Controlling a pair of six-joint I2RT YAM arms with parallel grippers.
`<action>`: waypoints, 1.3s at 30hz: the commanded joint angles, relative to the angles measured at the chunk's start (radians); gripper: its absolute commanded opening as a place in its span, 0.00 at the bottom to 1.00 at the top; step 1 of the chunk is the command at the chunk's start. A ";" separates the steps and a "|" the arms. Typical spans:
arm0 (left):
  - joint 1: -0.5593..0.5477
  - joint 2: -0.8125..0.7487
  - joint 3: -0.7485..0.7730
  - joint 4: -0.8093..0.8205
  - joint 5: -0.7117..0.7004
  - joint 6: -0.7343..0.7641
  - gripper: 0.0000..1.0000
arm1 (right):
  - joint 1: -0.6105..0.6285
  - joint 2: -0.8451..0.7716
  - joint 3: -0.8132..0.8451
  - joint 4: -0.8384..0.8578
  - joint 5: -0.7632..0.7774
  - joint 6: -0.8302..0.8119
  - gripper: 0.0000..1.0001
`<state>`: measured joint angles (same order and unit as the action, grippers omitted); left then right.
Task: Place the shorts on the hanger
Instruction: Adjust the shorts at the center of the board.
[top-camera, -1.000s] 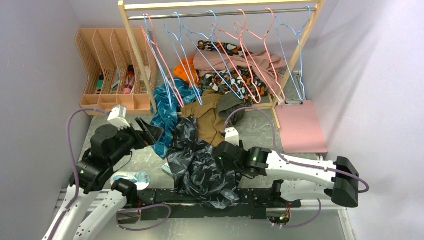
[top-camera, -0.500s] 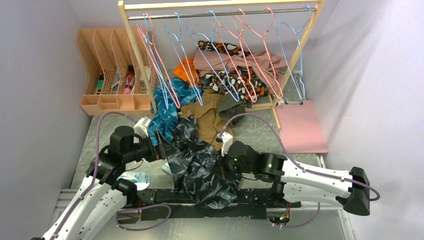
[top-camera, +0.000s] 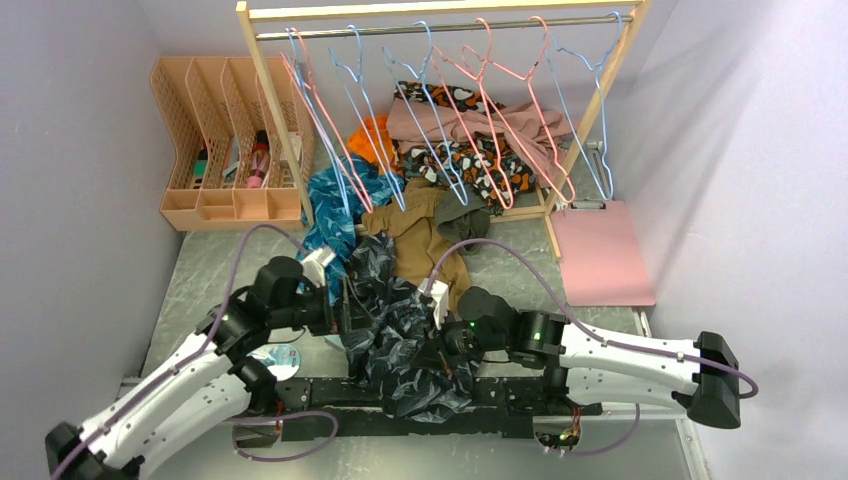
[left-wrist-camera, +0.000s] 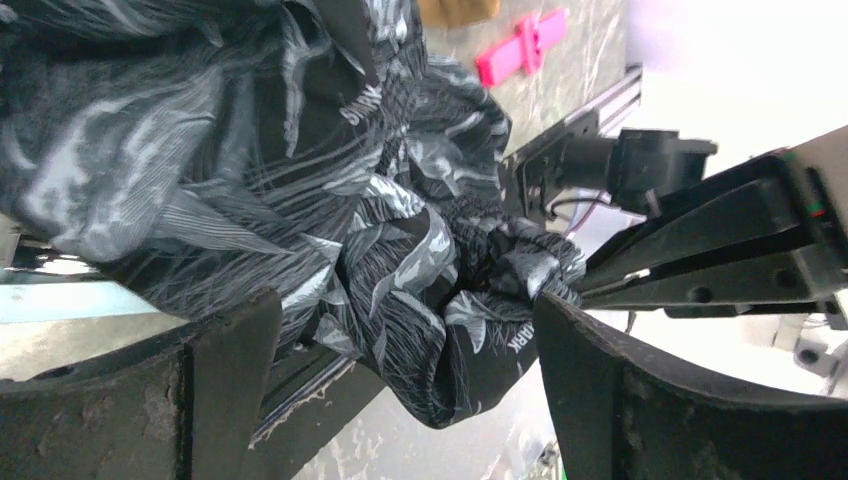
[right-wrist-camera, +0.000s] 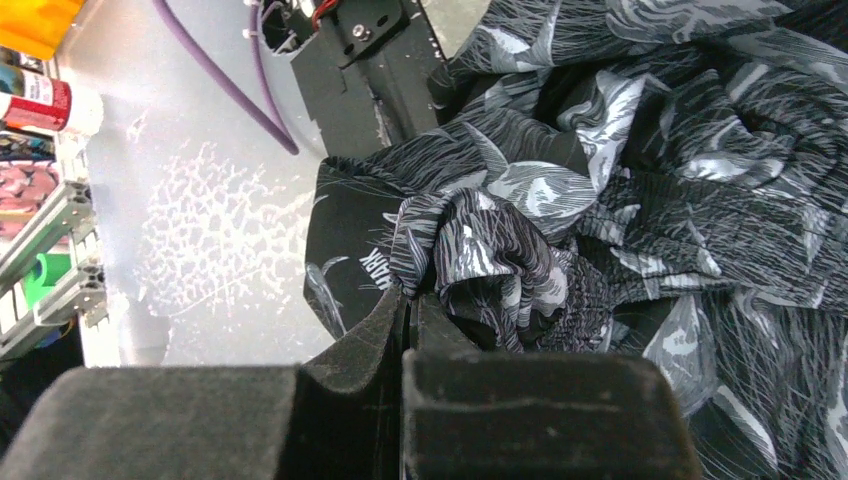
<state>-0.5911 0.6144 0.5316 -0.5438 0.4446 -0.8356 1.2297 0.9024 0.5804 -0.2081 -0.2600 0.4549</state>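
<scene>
The shorts (top-camera: 400, 325), dark with a pale leaf print, lie crumpled at the table's near middle. My right gripper (top-camera: 442, 345) is shut on a fold at their right side; in the right wrist view the fabric (right-wrist-camera: 600, 200) bunches just past the closed fingertips (right-wrist-camera: 405, 295). My left gripper (top-camera: 345, 305) is open at the shorts' left edge. In the left wrist view its two fingers (left-wrist-camera: 230, 390) straddle a hanging fold of the shorts (left-wrist-camera: 400, 250) without pinching it. Light-blue hangers (top-camera: 580, 120) hang on the rail at the back.
A wooden rack (top-camera: 440, 10) carries blue and pink wire hangers. Under it lie a teal garment (top-camera: 335, 215), a brown garment (top-camera: 415, 235) and other clothes. A peach file organiser (top-camera: 225, 140) stands back left; a pink clipboard (top-camera: 600, 250) lies on the right.
My right gripper has shut on the shorts and pulled a fold up. My left arm has swung right and down, bringing its open jaws around the shorts' left side.
</scene>
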 joint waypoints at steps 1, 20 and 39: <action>-0.202 0.108 0.035 0.069 -0.210 -0.034 0.98 | 0.006 -0.029 -0.028 0.018 0.065 -0.019 0.00; -0.501 0.033 -0.061 0.332 -0.280 0.081 1.00 | 0.005 -0.165 -0.129 -0.006 0.202 0.038 0.00; -0.673 0.339 0.027 0.403 -0.344 0.257 0.80 | 0.005 -0.219 -0.143 0.006 0.234 0.073 0.00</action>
<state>-1.2308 0.8993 0.5056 -0.2043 0.0986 -0.6338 1.2308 0.6918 0.4389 -0.2295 -0.0349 0.5228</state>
